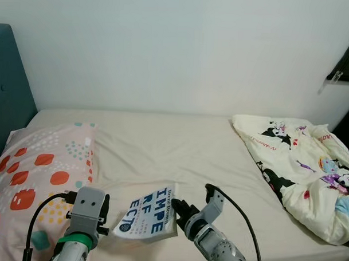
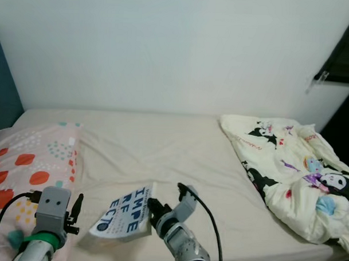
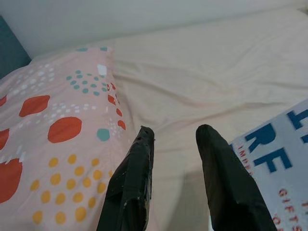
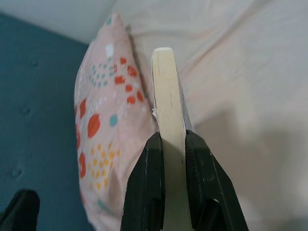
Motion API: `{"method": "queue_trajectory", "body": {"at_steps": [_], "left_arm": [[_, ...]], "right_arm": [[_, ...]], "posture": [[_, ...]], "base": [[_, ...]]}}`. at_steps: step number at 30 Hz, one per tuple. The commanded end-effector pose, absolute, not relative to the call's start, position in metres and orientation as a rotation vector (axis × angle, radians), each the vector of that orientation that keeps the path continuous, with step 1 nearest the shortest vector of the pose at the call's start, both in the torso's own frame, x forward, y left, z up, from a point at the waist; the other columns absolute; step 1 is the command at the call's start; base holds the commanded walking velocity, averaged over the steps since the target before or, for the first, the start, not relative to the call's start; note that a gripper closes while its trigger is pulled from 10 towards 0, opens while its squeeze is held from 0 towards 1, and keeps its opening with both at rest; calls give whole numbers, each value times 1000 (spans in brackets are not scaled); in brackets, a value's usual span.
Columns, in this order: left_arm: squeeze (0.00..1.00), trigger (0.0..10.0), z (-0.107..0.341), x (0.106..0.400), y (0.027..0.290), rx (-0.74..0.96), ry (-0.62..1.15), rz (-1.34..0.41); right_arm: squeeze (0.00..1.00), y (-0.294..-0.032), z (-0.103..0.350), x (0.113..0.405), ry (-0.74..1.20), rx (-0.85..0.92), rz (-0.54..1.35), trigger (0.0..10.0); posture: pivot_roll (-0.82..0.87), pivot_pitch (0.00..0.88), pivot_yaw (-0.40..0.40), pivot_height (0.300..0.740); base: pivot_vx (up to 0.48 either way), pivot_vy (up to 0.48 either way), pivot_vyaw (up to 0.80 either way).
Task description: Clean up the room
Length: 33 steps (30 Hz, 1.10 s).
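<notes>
Pale wall is seen behind a bed (image 1: 162,147) covered by a cream sheet, with a teal headboard (image 1: 10,84) at the far left.

Left eye view: a spotted pillow (image 1: 44,172) is laid at the left of the bed and a cartoon-print quilt (image 1: 299,169) is bunched at the right. A book (image 1: 151,214) with blue lettering on its cover is found at the near edge, between the two arms. The right end effector (image 1: 180,211) is placed at the book's right edge. The left end effector (image 1: 102,217) is held just beside the book's left side, over the pillow's near corner.

Right eye view: the same arrangement is recorded, with the book tilted and its right edge raised off the sheet.

Left wrist view: the left end effector's fingers (image 3: 132,187) are spread with nothing between them; the sheet is seen in the gap, the pillow to one side and the book's cover to the other.

Right wrist view: the book's page edge is clamped between the right end effector's two fingers (image 4: 147,192), with pillow and headboard beyond.

The step in hand is judged to be removal of the book from the bed. The next move is judged to call for a steady carry leftward to the left end effector, since the grip is taken at one edge only and the book may swing or slip; a place for it has yet to be found.
</notes>
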State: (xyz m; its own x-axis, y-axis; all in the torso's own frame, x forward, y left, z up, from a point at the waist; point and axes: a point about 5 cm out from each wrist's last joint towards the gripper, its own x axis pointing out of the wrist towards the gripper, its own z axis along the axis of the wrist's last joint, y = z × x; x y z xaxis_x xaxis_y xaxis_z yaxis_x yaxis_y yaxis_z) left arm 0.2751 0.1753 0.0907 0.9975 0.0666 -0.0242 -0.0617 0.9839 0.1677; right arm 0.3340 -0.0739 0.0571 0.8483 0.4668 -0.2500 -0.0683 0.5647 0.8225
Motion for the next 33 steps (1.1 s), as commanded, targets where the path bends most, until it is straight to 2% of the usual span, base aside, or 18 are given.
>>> {"method": "queue_trajectory", "body": {"at_steps": [1, 10, 33], "left_arm": [[0, 10000, 87, 273, 173, 162, 46, 59], [0, 10000, 87, 273, 173, 157, 51, 56], [0, 10000, 86, 272, 172, 151, 54, 66]], "right_arm": [[0, -62, 54, 329, 509, 939, 379, 10000], [0, -54, 58, 328, 525, 963, 431, 10000], [0, -51, 60, 327, 551, 914, 499, 10000]], "posture": [[116, 64, -48, 740], [114, 65, -46, 740], [116, 67, -59, 652]], "base": [[0, 0, 0], [0, 0, 0], [0, 0, 0]]}}
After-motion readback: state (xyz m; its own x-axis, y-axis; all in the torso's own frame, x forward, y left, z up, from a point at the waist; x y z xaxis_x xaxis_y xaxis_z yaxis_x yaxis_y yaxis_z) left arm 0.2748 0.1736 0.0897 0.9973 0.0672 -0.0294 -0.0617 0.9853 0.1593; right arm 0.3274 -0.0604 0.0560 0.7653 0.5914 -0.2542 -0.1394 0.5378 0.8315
